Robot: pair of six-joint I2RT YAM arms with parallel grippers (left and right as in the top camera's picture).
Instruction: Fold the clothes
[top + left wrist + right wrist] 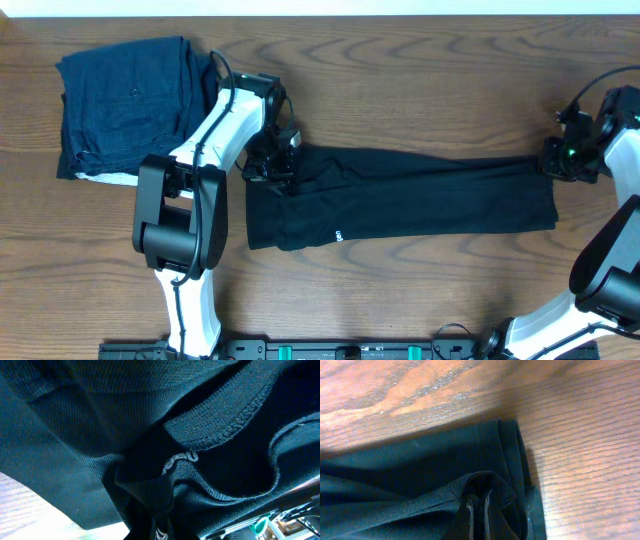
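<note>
The clothes (410, 195), a black T-shirt folded into a long band, lie stretched across the middle of the table. My left gripper (272, 165) is shut on the band's upper left corner. The left wrist view is filled with the clothes (100, 425), with the stitched collar seam and fabric bunched between the jaws. My right gripper (556, 160) is shut on the upper right corner of the band. In the right wrist view the clothes (410, 475) rest on the wood, a pinch of fabric rising between my closed fingertips (479, 510).
A pile of folded navy garments (130, 105) with a white layer beneath lies at the back left, just beyond the left arm. The wooden table (420, 90) stretches behind and in front of the shirt. A black rail (330, 350) runs along the front edge.
</note>
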